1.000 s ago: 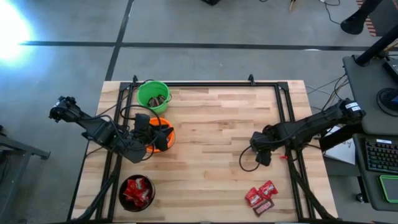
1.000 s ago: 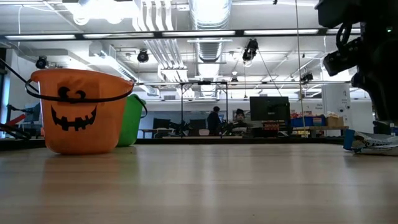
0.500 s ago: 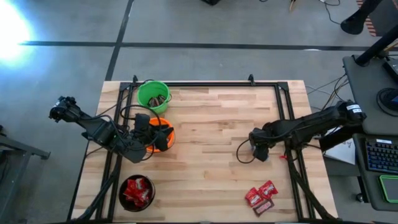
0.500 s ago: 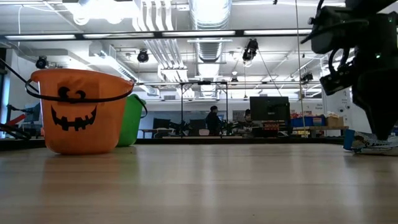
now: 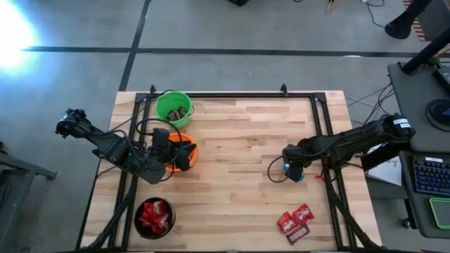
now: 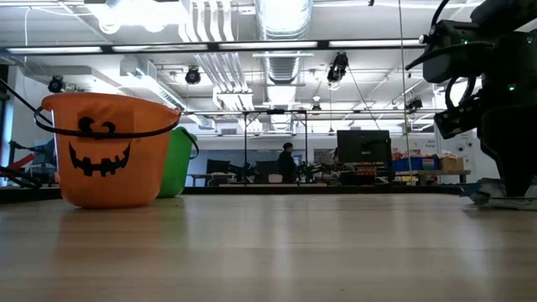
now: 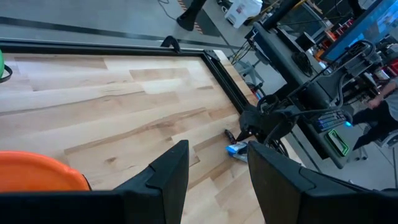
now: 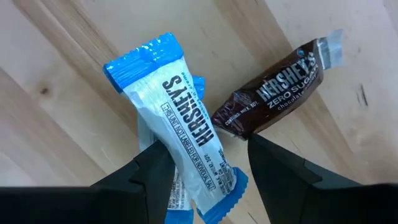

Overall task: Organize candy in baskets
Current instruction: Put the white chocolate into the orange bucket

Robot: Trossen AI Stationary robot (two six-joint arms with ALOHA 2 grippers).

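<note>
From above I read everything off the table. The left gripper waits over the orange basket, fingers spread and empty. Just beyond sits the green basket, the black basket nearer me. My right gripper hangs wide above the blue-and-white candy, holding nothing. It looks light, stiff inside and slick-wrapped; I'd pinch across its middle. The brown candy touches it and crowds one finger's path. The red candy lies well apart.
</note>
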